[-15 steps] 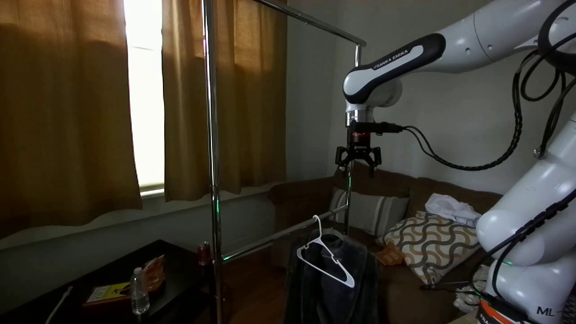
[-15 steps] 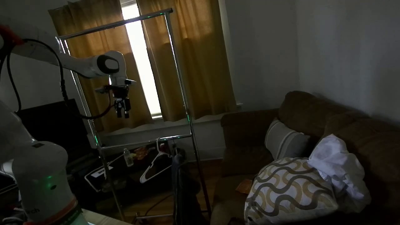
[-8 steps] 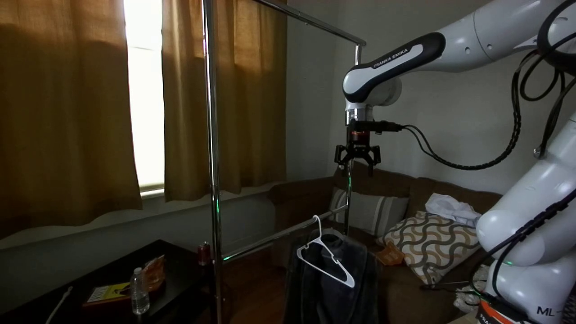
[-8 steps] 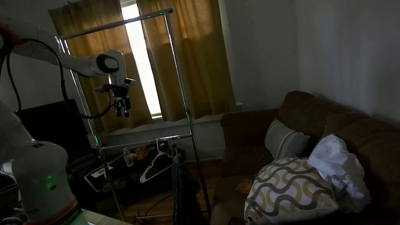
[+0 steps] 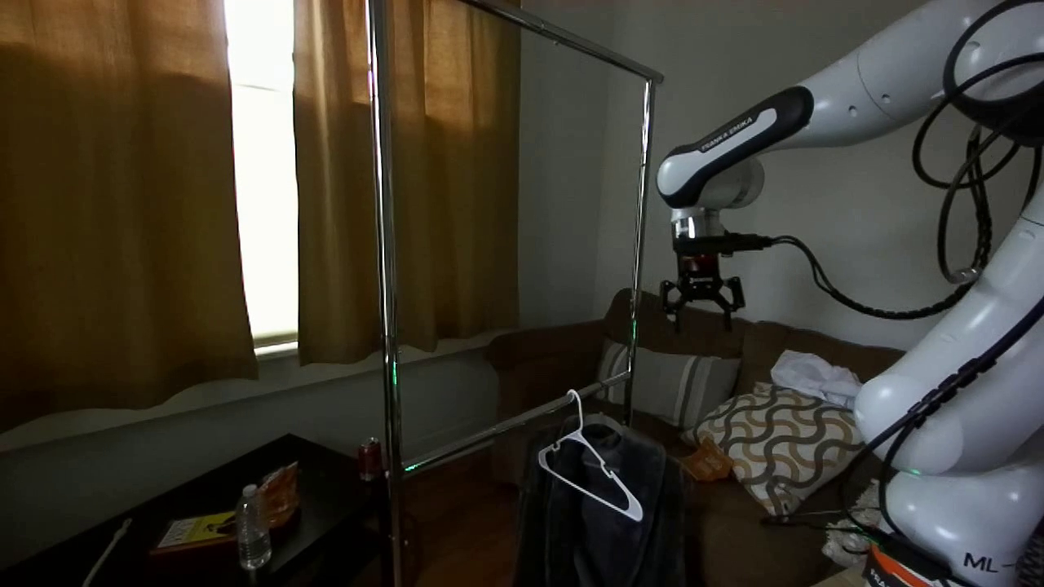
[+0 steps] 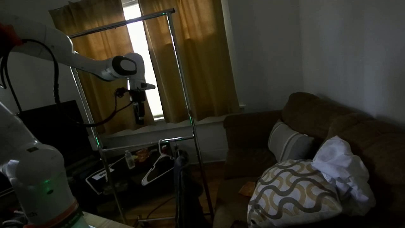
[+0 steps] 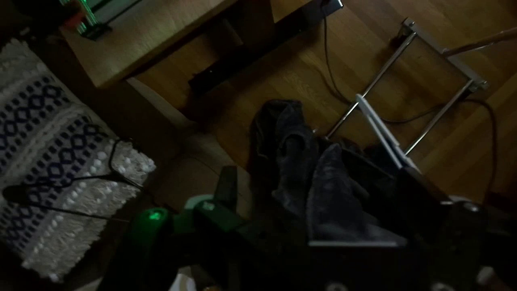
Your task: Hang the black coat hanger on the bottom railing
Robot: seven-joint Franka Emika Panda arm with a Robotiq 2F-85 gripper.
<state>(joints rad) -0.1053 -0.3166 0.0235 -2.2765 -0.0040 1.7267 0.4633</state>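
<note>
My gripper (image 5: 702, 321) is open and empty, pointing down, above and beside the bottom railing; it also shows in an exterior view (image 6: 139, 121) and in the wrist view (image 7: 323, 182). The bottom railing (image 5: 489, 430) is a thin silver bar; it also shows in an exterior view (image 6: 126, 146). The black coat hanger does not show clearly. A thin hook (image 6: 176, 145) shows at the railing above a dark cloth jacket (image 5: 587, 530); I cannot tell whether it is that hanger's. In the wrist view the jacket (image 7: 335, 194) lies below, between my fingers.
A white hanger (image 5: 632, 509) hangs on the railing in front of the jacket. The rack's post (image 5: 639, 244) and top bar (image 5: 571, 41) stand near my arm. A sofa with a patterned pillow (image 5: 783, 448) is behind. A dark table (image 5: 318, 489) holds a bottle and packets.
My open gripper has moved to the right in both exterior views, and a little lower. The fingers now overlap in an exterior view. The jacket, white hanger and rack have not moved.
</note>
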